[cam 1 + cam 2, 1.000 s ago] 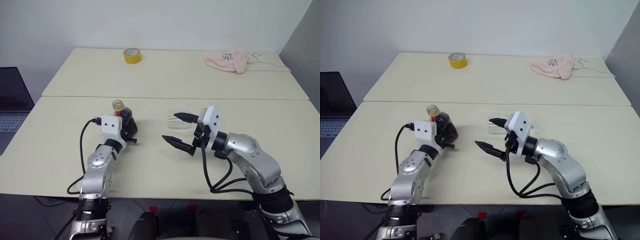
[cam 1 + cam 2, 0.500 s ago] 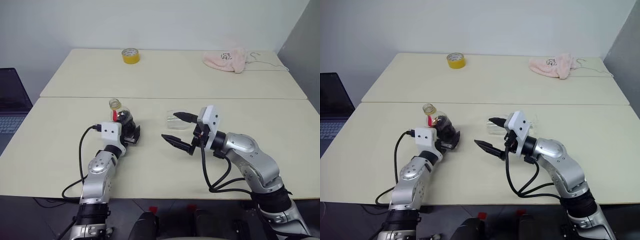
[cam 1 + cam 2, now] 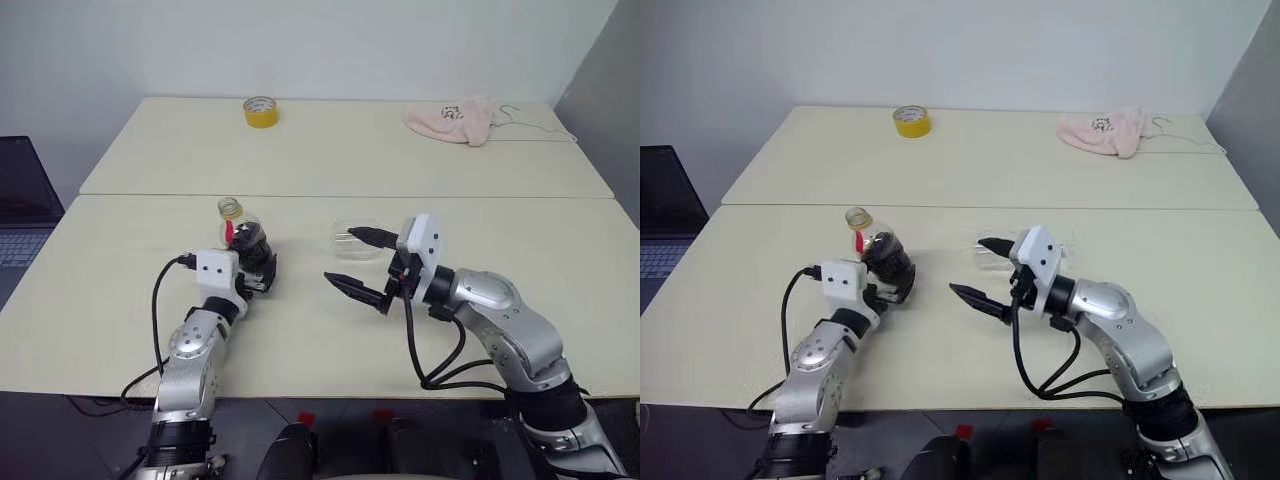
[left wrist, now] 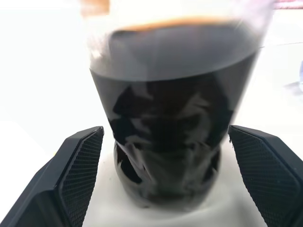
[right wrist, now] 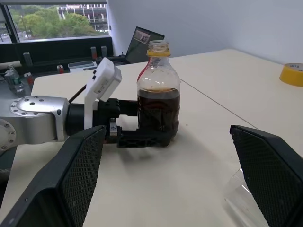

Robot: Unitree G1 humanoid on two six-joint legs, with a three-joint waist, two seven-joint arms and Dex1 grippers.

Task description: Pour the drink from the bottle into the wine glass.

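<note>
The bottle (image 3: pixel 243 232) stands upright on the near table, uncapped, with a yellow ring and red label at its neck. The dark drink (image 5: pixel 158 106) fills roughly its lower half. My left gripper (image 3: pixel 256 270) is open, and its fingers (image 4: pixel 80 175) flank the bottle's base with a gap on each side. My right gripper (image 3: pixel 340 255) hovers open to the right of the bottle, pointing left toward it. The wine glass (image 3: pixel 352 240) shows as a faint clear shape at the right gripper's far finger. Whether it stands or lies I cannot tell.
A yellow tape roll (image 3: pixel 261 110) and a pink cloth (image 3: pixel 455 118) sit on the far table, beyond the seam (image 3: pixel 450 197) between the two tables. A laptop (image 3: pixel 20 210) stands off the left edge.
My left gripper was shut on the bottle and is now open, drawn back a little. The bottle stays upright on the table. The right gripper has not moved.
</note>
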